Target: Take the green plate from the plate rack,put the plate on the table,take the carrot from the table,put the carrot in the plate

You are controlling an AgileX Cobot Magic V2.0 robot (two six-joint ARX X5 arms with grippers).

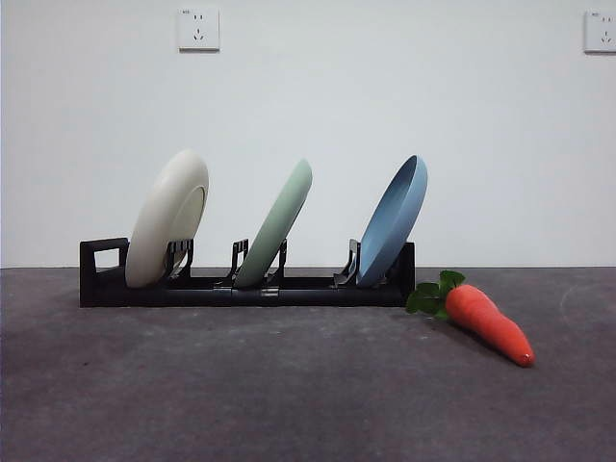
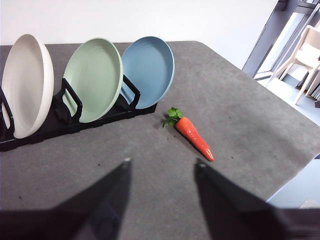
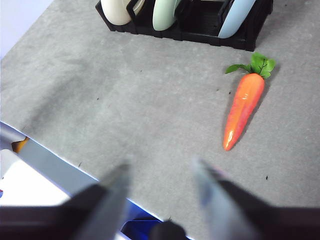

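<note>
The green plate stands tilted in the middle slot of the black plate rack, between a cream-white plate and a blue plate. The green plate also shows in the left wrist view and the right wrist view. The carrot lies on the table to the right of the rack, leaves toward the rack; it also shows in both wrist views. My left gripper is open and empty, back from the rack. My right gripper is open and empty above the table's edge. Neither arm shows in the front view.
The table's edge runs close to the right gripper. The table's rounded corner lies beyond the carrot in the left wrist view. A white chair stands off the table. A white wall with sockets is behind the rack.
</note>
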